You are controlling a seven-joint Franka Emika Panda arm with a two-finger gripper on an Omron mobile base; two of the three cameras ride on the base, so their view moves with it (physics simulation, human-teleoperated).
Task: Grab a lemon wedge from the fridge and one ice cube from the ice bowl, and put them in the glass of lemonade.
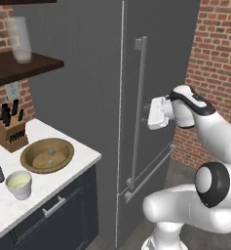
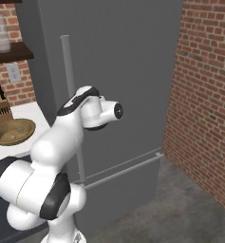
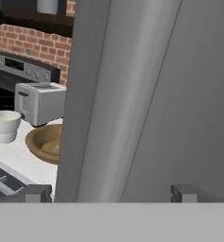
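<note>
dark grey fridge [image 1: 87, 97], brown ice bowl [image 1: 47, 155]

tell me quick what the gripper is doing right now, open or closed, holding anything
gripper: open, holding nothing, its fingertips either side of the long vertical grey bar handle of the tall dark grey fridge.
</note>
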